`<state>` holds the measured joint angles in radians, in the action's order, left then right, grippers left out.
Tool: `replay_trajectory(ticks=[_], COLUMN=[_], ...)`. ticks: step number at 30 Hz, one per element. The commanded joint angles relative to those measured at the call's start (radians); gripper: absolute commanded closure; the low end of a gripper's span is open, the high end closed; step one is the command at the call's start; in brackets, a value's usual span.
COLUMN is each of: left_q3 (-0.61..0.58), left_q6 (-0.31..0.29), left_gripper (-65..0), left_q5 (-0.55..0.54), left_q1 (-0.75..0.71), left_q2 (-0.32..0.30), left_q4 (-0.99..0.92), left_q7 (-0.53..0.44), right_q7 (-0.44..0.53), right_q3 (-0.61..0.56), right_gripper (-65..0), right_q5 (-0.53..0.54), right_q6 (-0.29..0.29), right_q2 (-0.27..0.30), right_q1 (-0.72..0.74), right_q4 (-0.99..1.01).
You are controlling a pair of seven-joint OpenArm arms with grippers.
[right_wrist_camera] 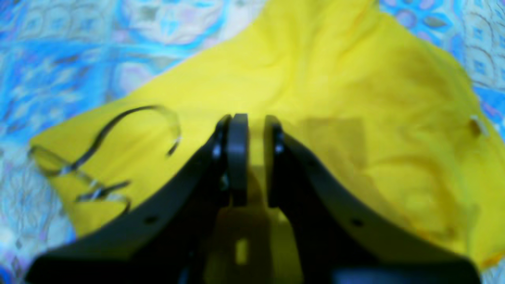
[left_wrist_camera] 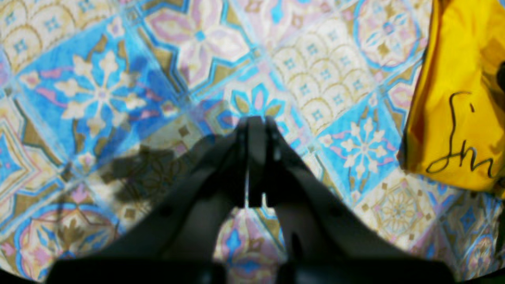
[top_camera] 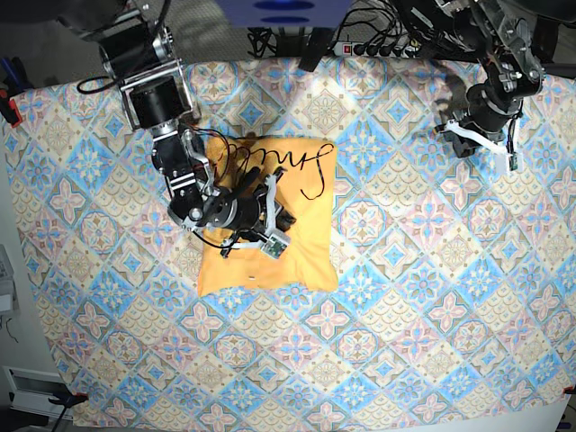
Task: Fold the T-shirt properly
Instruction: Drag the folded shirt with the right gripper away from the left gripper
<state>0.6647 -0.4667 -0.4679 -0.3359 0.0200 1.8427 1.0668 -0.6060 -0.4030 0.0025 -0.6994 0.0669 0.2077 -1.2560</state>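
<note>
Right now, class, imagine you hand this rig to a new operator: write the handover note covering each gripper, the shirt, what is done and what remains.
Left gripper: shut, empty, over bare tablecloth, away from the T-shirt.
Right gripper: over the shirt, jaws nearly closed, cloth pinched between them.
T-shirt: already folded into a compact rectangle, black lettering along its far edge.
Left to do: check whether another fold or smoothing is needed, then withdraw the right arm.
</note>
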Motion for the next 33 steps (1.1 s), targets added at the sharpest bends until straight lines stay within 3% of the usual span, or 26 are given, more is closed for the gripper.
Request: replay_trajectory(ticks=[1, 6, 12, 21, 33], left_q3=[0.002, 0.002, 0.000, 0.000, 0.000], left_q6=[0.000, 0.000, 0.000, 0.000, 0.000], left_gripper=[0.0, 0.0, 0.0, 0.0, 0.0], left_q5=[-0.012, -0.012, -0.012, -0.015, -0.016], left_q1=[0.005, 0.005, 0.007, 0.007, 0.005], left_q2=[-0.007, -0.007, -0.005, -0.005, -0.004], left_q4=[0.015, 0.015, 0.015, 0.015, 0.015], left_q7=[-0.018, -0.018, -0.018, -0.018, -0.018], right_q7=[0.010, -0.050, -0.042, 0.136, 0.265], right_q3=[0.003, 0.023, 0.025, 0.028, 0.172], right_gripper=[-7.4, -7.4, -7.4, -7.4, -7.4], right_q5=[0.021, 0.021, 0.021, 0.021, 0.021], right_q6=[0.001, 0.001, 0.001, 0.001, 0.001], right_q2=[-0.003, 0.006, 0.007, 0.012, 0.118], right_q1=[0.003, -0.132, -0.179, -0.126, -0.035], right_q4=[-0.066, -0.221, -0.178, 0.124, 0.347])
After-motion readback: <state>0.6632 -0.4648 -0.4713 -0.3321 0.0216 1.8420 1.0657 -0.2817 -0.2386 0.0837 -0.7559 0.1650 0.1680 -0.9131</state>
